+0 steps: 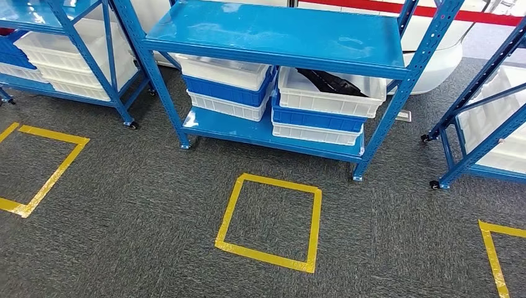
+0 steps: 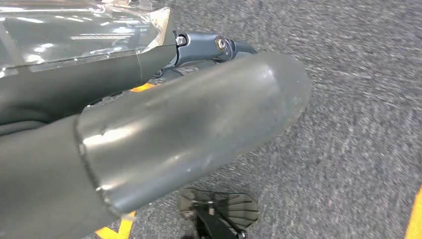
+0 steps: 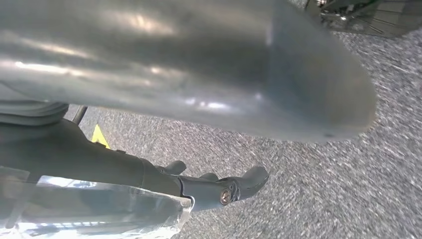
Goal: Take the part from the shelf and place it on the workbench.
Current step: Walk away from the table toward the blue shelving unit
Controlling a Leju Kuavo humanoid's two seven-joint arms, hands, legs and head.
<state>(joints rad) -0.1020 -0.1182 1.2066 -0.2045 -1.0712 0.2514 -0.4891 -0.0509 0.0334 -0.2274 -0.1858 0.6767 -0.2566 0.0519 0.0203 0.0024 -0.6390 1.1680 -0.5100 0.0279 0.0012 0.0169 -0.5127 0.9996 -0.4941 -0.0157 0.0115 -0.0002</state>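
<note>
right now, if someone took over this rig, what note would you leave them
Left hand: hangs over the carpet, nothing seen in it.
Right hand: the same; its dark fingers are slightly curled and bare.
A dark part lies in the upper white bin on the blue shelf, right stack. The yellow tape square is on the floor in front.
No workbench is in sight. The scene fits standing before a pickup or returning for another part.
</note>
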